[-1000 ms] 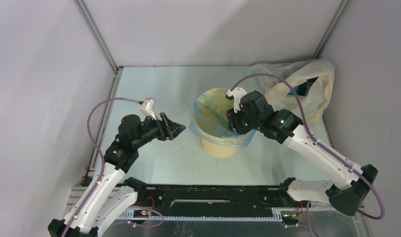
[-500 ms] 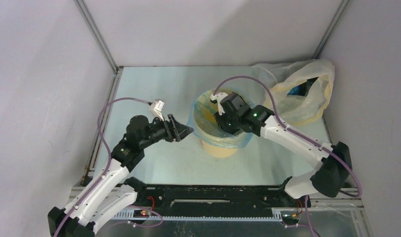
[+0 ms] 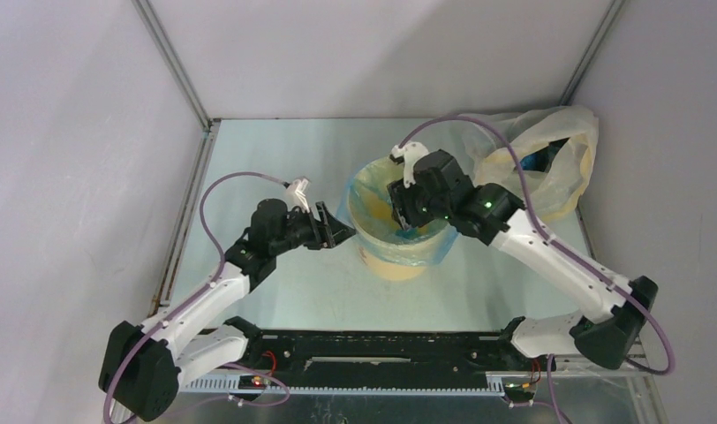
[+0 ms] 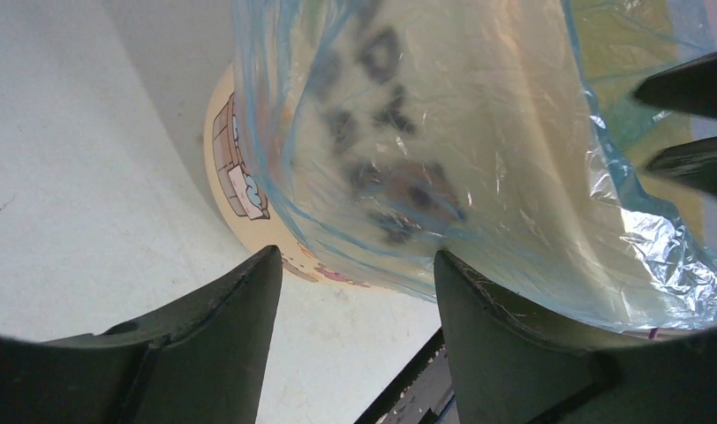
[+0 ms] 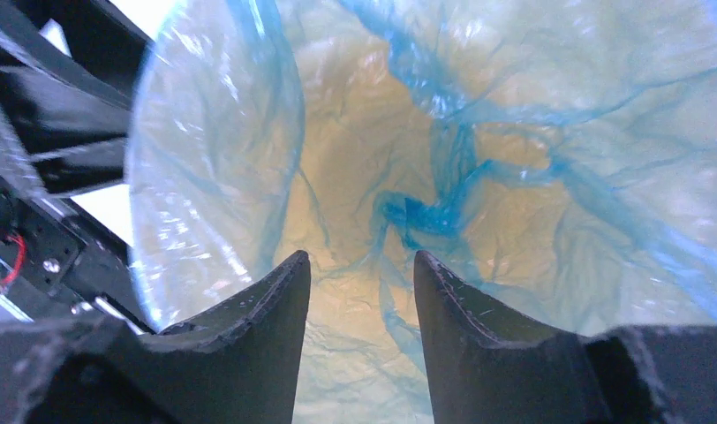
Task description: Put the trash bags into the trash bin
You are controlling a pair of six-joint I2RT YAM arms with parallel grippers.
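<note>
Top: bag point(image 3: 436, 252) lines bin point(image 3: 390, 269) at frame centre, hem folded over the rim.
Left wrist: your left fingers point(image 4: 218, 327) open, empty, facing the draped hem, likely to tug it down.
Right wrist: your right fingers point(image 5: 249, 344) parted, empty, over the bag's inside, likely to press it in.
</note>
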